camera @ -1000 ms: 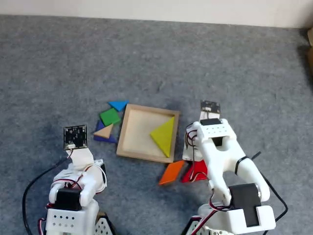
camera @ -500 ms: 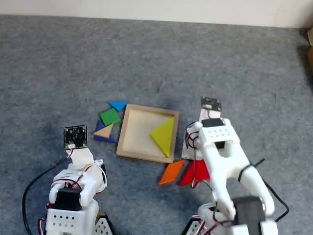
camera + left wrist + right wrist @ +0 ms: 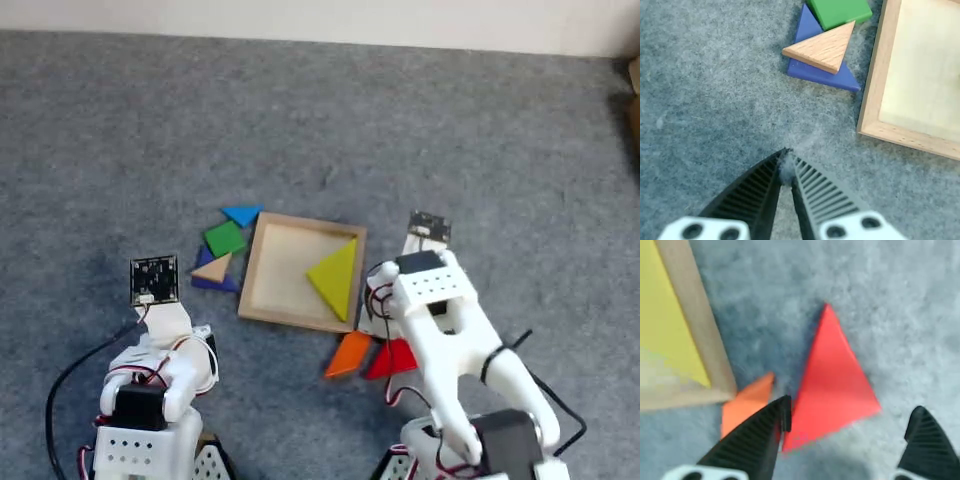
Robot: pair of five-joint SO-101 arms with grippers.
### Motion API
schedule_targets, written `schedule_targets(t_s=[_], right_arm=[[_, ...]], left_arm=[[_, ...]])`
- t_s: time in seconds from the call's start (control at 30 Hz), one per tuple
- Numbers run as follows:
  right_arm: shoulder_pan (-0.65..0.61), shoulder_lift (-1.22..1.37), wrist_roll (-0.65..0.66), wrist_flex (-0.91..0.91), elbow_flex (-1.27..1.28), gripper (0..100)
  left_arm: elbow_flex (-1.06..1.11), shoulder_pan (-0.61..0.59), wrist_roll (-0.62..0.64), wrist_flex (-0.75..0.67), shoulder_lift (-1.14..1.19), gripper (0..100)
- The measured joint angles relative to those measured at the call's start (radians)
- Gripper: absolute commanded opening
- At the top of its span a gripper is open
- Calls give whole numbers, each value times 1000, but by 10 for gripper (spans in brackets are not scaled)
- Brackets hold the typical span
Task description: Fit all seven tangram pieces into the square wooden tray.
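Observation:
The square wooden tray (image 3: 262, 262) holds a yellow triangle (image 3: 335, 278) against its right side. Just right of the tray's near corner lie an orange piece (image 3: 350, 352) and a red triangle (image 3: 392, 358). My right gripper (image 3: 850, 421) hangs open over the red triangle (image 3: 832, 385), one finger on each side, with the orange piece (image 3: 745, 402) beside it. Left of the tray are a small blue triangle (image 3: 241, 214), a green square (image 3: 224, 238) and a wood triangle (image 3: 212, 268) lying on a dark blue triangle (image 3: 812, 70). My left gripper (image 3: 786, 161) is shut and empty above the carpet near them.
Everything rests on a grey carpet (image 3: 450, 130), which stays open beyond the tray and to the far right. The right arm (image 3: 430, 300) covers part of the red triangle from above. The left arm (image 3: 160, 350) sits near the front left.
The right arm has shifted a little left and toward the front, closer to the tray corner and over the red triangle. The left arm and the other pieces have not moved, but the red triangle has shifted slightly left and toward the front.

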Motion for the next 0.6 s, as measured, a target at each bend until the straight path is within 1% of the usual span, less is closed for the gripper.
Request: schedule_targets(t_s=[0.17,0.43,0.5,0.6], right_arm=[[0,91,-57,-106,29,347],[-2,98,-117,-121,32,346],[-2,87,-121,-123,48,321],[-2,84,-126,-129,57,231]], left_arm=[[0,0,0,0,0,5],[0,0,0,0,0,5],[0,0,0,0,0,5],[0,0,0,0,0,5]])
